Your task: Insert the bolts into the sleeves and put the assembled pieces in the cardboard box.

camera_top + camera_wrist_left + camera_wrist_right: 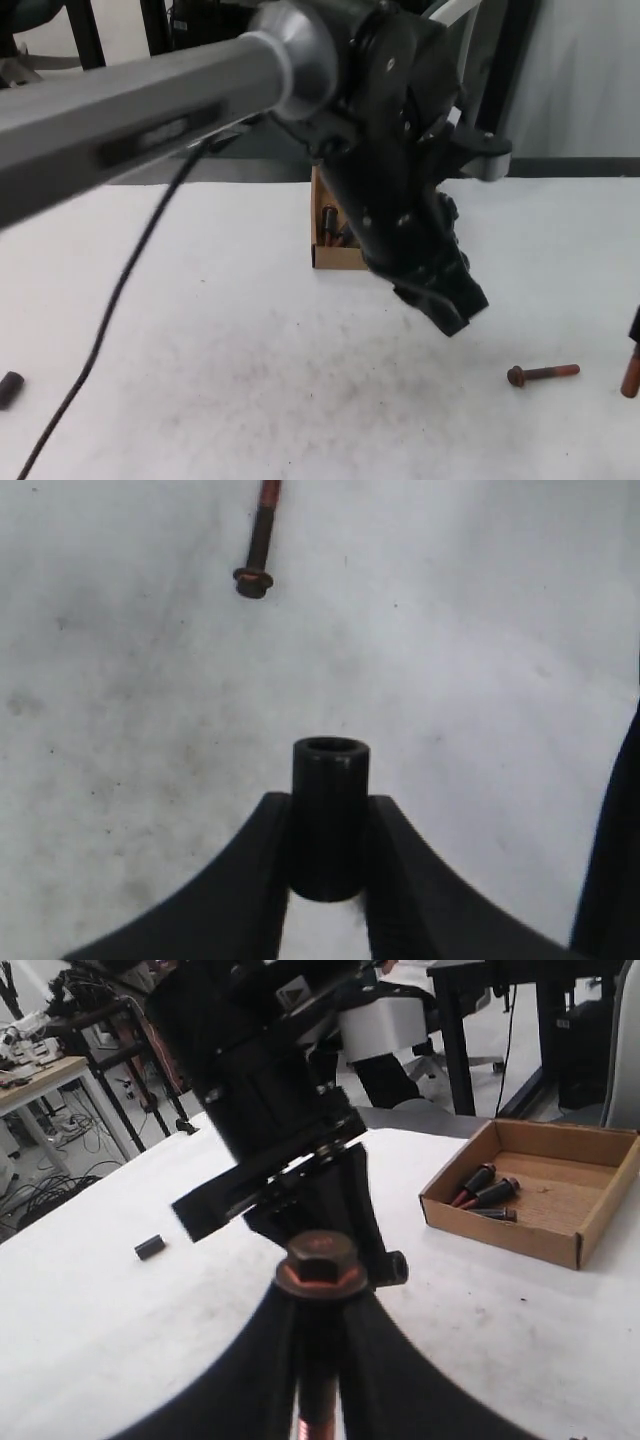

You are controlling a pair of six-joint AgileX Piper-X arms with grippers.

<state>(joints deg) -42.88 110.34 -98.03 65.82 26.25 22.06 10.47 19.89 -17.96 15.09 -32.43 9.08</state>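
Your left end effector (331, 825) clamped on a sleeve (331, 770) above the desk (480, 630), your right end effector (320, 1320) gripping a bolt (320, 1265), another bolt (543, 373) lying loose on it, box (500, 1232) farther back holding assembled pieces (485, 1185)

White worktop (250, 400), grey scuffs. Beyond it: black-legged desk (452, 1040), wheeled chair (385, 1025), wood-topped table (40, 1072), loose cables (45, 1195) on pale floor (485, 1020). Lighting even.
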